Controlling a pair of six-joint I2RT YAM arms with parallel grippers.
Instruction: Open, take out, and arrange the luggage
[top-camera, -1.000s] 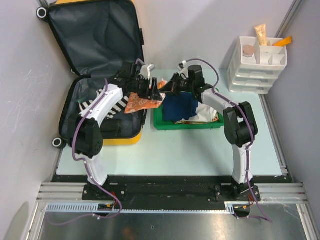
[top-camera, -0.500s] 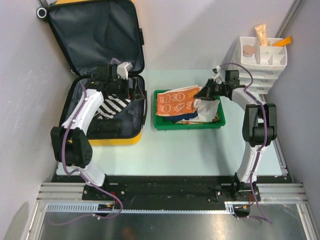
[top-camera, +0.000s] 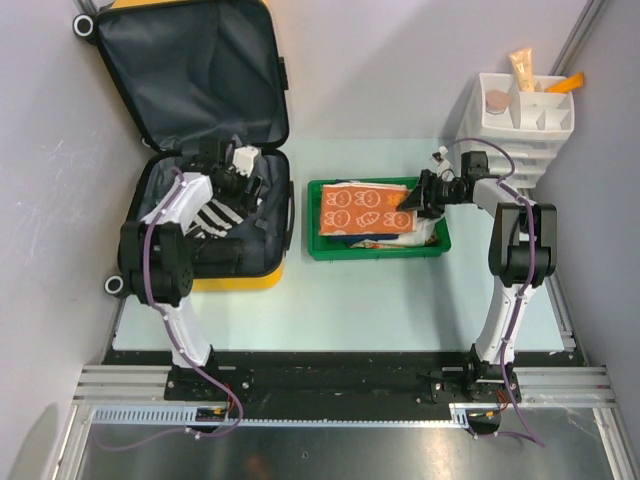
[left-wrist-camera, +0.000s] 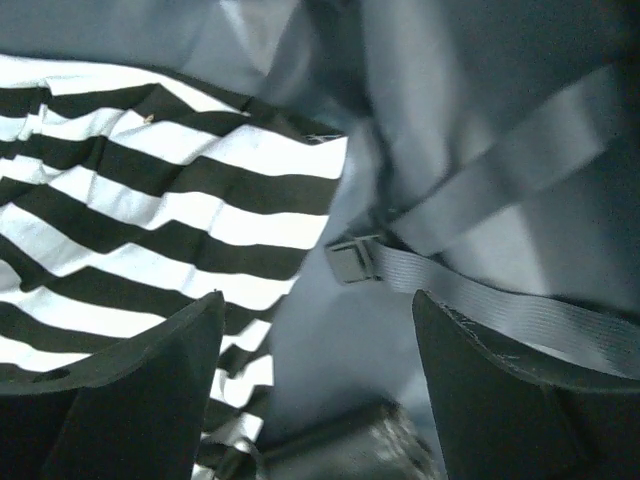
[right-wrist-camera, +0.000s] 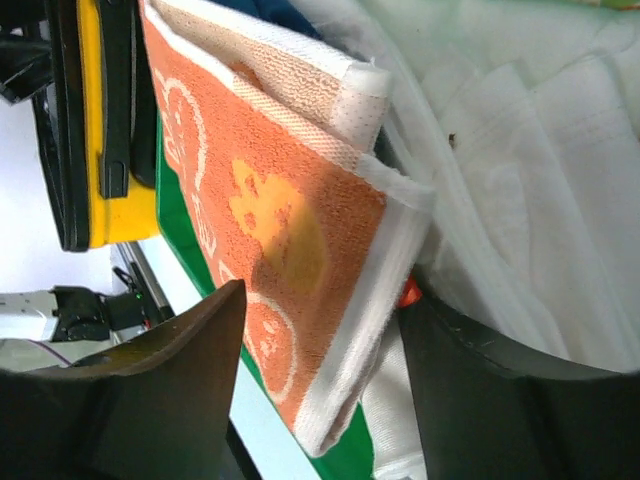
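The luggage (top-camera: 205, 262), a yellow hard-shell suitcase, lies open at the left with its dark-lined lid (top-camera: 190, 75) propped against the wall. My left gripper (top-camera: 236, 182) hovers open inside the lower half, over grey lining and a strap with a buckle (left-wrist-camera: 352, 262); nothing sits between its fingers (left-wrist-camera: 150, 370). A black-and-white striped cloth (left-wrist-camera: 130, 220) lies just left of it. My right gripper (top-camera: 414, 197) stands open at the right edge of an orange printed towel (top-camera: 363, 207), which lies flat on the green tray (top-camera: 378, 251). The towel's white-hemmed corner (right-wrist-camera: 270, 220) reaches between the parted jaws.
White cloth (right-wrist-camera: 520, 150) and a dark blue cloth lie under the towel in the tray. A white compartmented organizer (top-camera: 520, 115) with a tube stands at the back right. Grey walls close in at the left, back and right.
The right gripper carried the orange towel right onto the tray and opened; the towel now lies flat. The left gripper drew back from the tray into the suitcase.
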